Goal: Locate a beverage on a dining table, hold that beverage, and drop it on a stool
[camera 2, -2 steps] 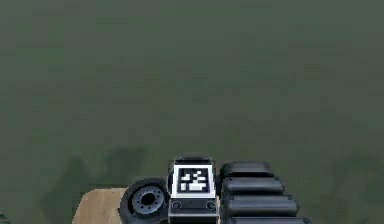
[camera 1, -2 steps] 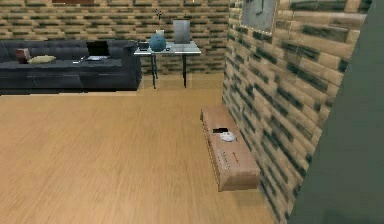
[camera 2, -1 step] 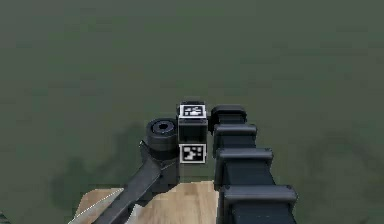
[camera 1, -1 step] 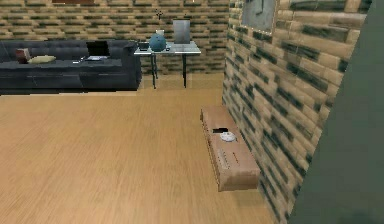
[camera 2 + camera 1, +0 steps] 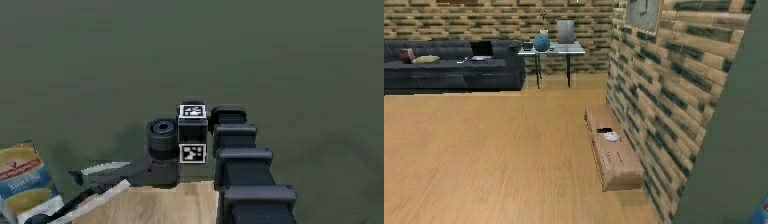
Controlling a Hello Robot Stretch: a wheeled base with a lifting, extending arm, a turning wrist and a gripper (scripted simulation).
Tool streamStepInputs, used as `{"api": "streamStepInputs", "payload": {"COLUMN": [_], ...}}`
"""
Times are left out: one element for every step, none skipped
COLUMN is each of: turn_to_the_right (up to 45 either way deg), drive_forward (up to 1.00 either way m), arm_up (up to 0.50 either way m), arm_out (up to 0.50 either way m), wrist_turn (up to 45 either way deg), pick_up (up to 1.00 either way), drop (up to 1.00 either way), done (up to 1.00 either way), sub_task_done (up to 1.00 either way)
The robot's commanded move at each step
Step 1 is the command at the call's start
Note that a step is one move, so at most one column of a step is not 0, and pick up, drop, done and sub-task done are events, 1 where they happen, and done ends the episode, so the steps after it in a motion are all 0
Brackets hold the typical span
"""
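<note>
At the arm side view's lower left a tilted carton (image 5: 24, 183) with a yellow, blue and red label shows against a dark green-grey wall. It looks like a beverage carton. The dark arm (image 5: 245, 175) rises from the bottom edge, with two marked white squares (image 5: 192, 130) at its end. Left of them sits the gripper's dark body, and its thin fingers (image 5: 100, 170) reach down-left to the carton. The gripper (image 5: 52, 197) ends right at the carton, whose lower part runs off the picture, so I cannot tell whether it holds anything.
A wooden floor (image 5: 494, 150) spreads ahead. A dark sofa (image 5: 449, 65) stands at the far left, beside a small glass-topped table (image 5: 552, 50) with a blue vase (image 5: 542, 42). A brick wall (image 5: 674, 90) runs along the right, with a low wooden bench (image 5: 616, 160) at its foot.
</note>
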Motion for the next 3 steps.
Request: {"api": "streamStepInputs", "payload": {"turn_to_the_right": [0.0,0.0,0.0], "drive_forward": [0.00,0.00,0.00], "arm_up": [0.00,0.00,-0.04], "arm_out": [0.00,0.00,0.00], "wrist_turn": [45.0,18.0,0.0], "pick_up": [0.00,0.00,0.00], "drop": [0.00,0.00,0.00], "done": [0.00,0.00,0.00], "sub_task_done": [0.00,0.00,0.00]}}
